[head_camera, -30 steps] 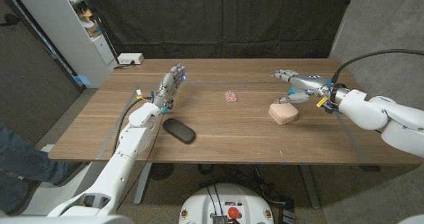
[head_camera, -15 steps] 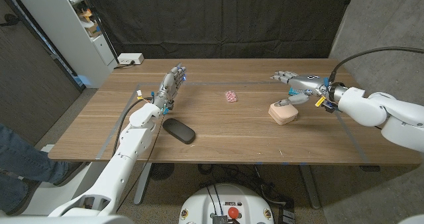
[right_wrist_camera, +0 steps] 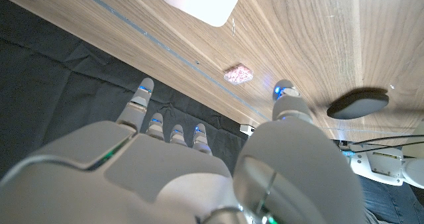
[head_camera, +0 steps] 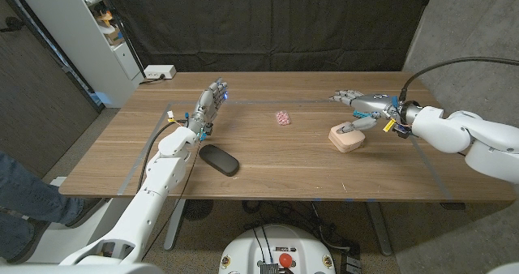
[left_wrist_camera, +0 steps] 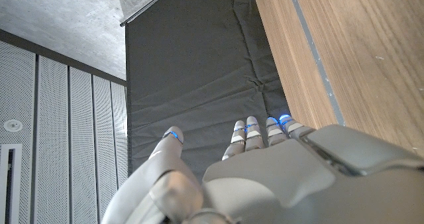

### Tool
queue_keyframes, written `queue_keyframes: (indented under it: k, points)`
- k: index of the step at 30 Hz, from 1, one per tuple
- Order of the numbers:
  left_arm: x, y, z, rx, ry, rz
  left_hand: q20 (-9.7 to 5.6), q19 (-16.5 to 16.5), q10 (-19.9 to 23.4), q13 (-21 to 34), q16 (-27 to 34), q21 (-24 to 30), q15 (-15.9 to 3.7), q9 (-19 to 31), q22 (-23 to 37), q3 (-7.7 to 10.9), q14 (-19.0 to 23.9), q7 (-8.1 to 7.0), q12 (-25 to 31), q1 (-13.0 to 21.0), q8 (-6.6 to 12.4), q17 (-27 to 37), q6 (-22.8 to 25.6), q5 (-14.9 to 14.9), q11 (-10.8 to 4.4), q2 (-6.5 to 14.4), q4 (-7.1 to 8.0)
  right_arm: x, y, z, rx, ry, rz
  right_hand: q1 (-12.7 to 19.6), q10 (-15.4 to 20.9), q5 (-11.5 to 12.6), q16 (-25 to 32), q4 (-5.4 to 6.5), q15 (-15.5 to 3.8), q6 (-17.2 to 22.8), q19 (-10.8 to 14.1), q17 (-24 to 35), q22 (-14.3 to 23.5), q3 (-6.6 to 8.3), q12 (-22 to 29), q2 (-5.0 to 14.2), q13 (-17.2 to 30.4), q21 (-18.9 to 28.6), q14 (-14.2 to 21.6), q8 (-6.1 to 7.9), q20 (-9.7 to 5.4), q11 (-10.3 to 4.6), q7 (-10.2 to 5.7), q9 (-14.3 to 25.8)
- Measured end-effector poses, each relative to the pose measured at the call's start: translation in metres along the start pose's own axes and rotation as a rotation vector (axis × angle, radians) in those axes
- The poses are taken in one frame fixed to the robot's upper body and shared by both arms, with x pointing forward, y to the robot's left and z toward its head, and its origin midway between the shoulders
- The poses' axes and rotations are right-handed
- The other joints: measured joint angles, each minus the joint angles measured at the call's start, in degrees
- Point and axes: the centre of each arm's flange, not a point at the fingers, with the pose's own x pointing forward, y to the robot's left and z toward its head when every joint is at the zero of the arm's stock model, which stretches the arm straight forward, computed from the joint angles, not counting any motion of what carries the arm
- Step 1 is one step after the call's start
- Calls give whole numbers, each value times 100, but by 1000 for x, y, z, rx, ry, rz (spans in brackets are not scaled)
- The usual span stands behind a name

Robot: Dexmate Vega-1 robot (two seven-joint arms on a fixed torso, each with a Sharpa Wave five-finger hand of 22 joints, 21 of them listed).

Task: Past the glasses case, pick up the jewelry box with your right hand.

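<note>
Wooden desk (head_camera: 268, 164) across mid-frame in head view, arms entering from the bottom left corner and the right edge. Right hand (head_camera: 362, 108) at right of centre, fingers (head_camera: 345, 95) spread and released, grasping nothing, reaching toward picture left. Jewelry box (head_camera: 347, 138), pale and blocky, directly below that hand in the frame, thumb tip at or just above its top face; contact not determinable. No marked long axis visible on the box. Left hand (head_camera: 208, 106) at upper left of centre, fingers extended and apart, empty, well apart from the box. Glasses case (head_camera: 219, 160), dark oval, lower left of centre. Small pink object (head_camera: 282, 117) mid-frame between the hands. Judgement: right hand far nearer; closure needs a downward move onto the box.
</note>
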Motion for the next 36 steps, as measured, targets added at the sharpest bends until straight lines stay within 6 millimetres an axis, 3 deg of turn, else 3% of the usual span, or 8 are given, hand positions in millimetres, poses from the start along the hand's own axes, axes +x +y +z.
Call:
queue_keyframes:
  k: [15, 36]
  points:
    - [-3, -1, -1, -5, 1, -1, 48, -10, -22, 0, 0, 0, 19, 0, 0, 0, -19, -21, 0, -24, 0, 0, 21, 0, 19, 24, 0, 6, 6, 2, -31, 10, 60, 74, 1, 65, 0, 17, 27, -309, -23, 0, 0, -64, 22, -29, -1, 0, -97, -24, -20, -1, 22, 0]
    - [-6, -1, -1, -2, 1, 3, 48, -10, -22, 0, 0, 0, 18, 0, 0, -23, -19, -21, 0, -24, 0, 0, 21, 0, 19, 24, -23, 12, 12, 3, -67, 35, 119, 104, 0, 85, 0, 17, 23, -429, -43, 0, 15, -112, 22, 1, -2, 0, -164, -23, 0, 46, 20, 0]
